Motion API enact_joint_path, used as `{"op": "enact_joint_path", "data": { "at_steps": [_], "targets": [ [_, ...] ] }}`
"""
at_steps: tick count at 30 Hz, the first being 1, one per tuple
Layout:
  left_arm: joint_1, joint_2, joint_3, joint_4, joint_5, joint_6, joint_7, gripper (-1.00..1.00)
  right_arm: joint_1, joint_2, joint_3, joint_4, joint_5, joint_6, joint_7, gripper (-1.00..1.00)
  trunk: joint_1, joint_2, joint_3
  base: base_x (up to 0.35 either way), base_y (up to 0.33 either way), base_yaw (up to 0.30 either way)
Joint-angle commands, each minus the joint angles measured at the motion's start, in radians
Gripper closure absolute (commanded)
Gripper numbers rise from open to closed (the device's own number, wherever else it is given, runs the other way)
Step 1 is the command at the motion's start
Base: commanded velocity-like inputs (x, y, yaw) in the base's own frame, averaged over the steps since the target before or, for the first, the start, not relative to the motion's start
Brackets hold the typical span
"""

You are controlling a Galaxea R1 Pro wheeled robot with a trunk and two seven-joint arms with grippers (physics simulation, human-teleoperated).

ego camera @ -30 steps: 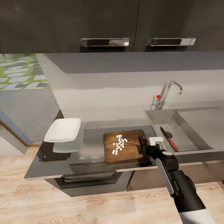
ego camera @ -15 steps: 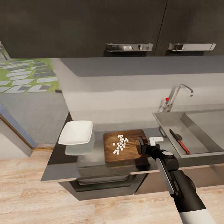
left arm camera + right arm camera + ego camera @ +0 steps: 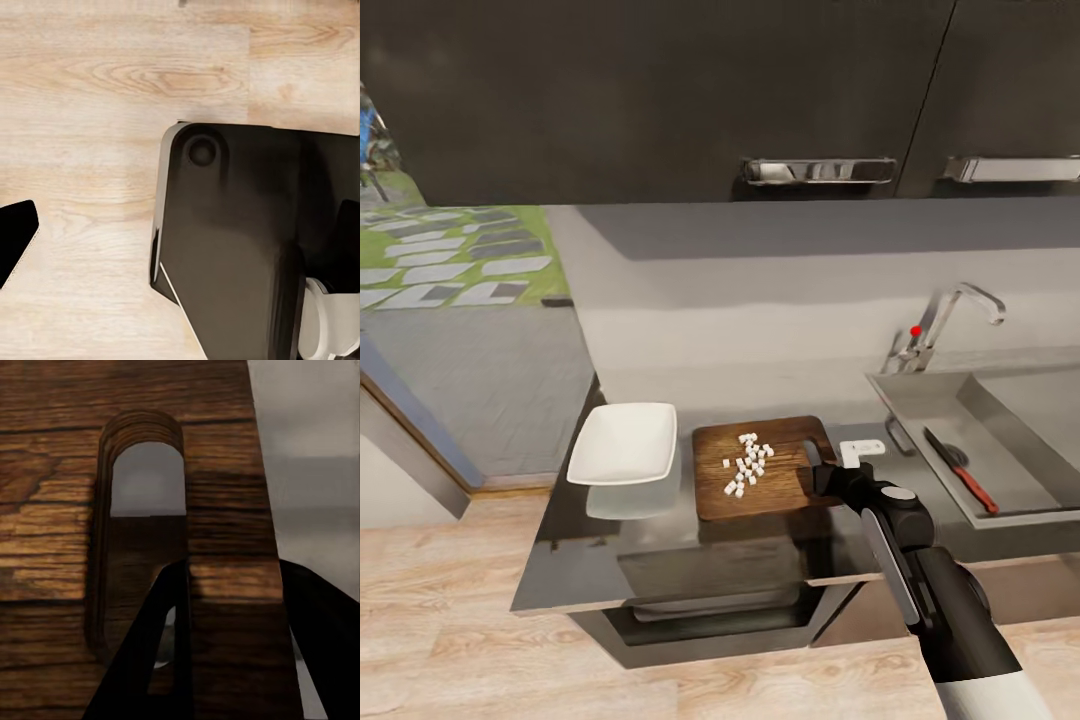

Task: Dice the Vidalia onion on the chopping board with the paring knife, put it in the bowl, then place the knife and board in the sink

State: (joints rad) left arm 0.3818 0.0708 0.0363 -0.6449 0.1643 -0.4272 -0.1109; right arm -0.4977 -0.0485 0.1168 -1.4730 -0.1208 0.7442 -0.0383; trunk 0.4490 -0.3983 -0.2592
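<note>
The brown chopping board [image 3: 785, 488] is held up above the dark countertop [image 3: 575, 560] with the diced white Vidalia onion [image 3: 748, 463] piled on it. My right gripper [image 3: 822, 468] is shut on the board's right end. In the right wrist view one finger [image 3: 146, 660] passes through the board's handle slot and the other sits outside the board's [image 3: 67, 510] edge. The white square bowl [image 3: 624, 443] stands just left of the board, almost touching. The paring knife [image 3: 962, 471], red-handled, lies in the grey sink [image 3: 920, 395]. My left gripper [image 3: 180, 240] hangs open over the wood floor.
A chrome tap [image 3: 945, 318] with a red dot rises behind the sink. Black upper cabinets [image 3: 660, 90] overhang the counter. The counter's left end [image 3: 555, 520] drops to the wood floor [image 3: 450, 620]. My dark base [image 3: 240, 247] shows under the left wrist.
The camera has shifted, so counter, bowl and sink slide right in the picture. The board, held by my right gripper, has travelled above the counter and is now close beside the bowl.
</note>
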Motion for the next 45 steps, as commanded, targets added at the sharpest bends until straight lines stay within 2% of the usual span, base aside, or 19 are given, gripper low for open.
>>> {"op": "enact_joint_path", "data": {
  "at_steps": [1, 12, 45],
  "targets": [
    [0.000, 0.000, 0.002, -0.001, 0.011, 0.001, -0.010, -1.00, -0.001, -0.001, 0.001, -0.001, -0.008, 0.004, -0.005, 1.00, 0.001, -0.002, 0.000, 0.181, 0.153, 0.000],
    [0.000, 0.000, 0.002, -0.001, 0.011, 0.001, -0.010, -1.00, -0.001, -0.001, 0.001, -0.001, -0.008, 0.004, -0.005, 1.00, 0.001, -0.002, 0.017, 0.181, 0.167, 0.000],
    [0.000, 0.000, 0.002, 0.001, 0.011, 0.001, -0.010, -1.00, -0.001, -0.002, 0.001, -0.001, -0.008, 0.004, -0.005, 1.00, 0.001, -0.002, 0.069, 0.002, 0.001, 0.000]
  ]
}}
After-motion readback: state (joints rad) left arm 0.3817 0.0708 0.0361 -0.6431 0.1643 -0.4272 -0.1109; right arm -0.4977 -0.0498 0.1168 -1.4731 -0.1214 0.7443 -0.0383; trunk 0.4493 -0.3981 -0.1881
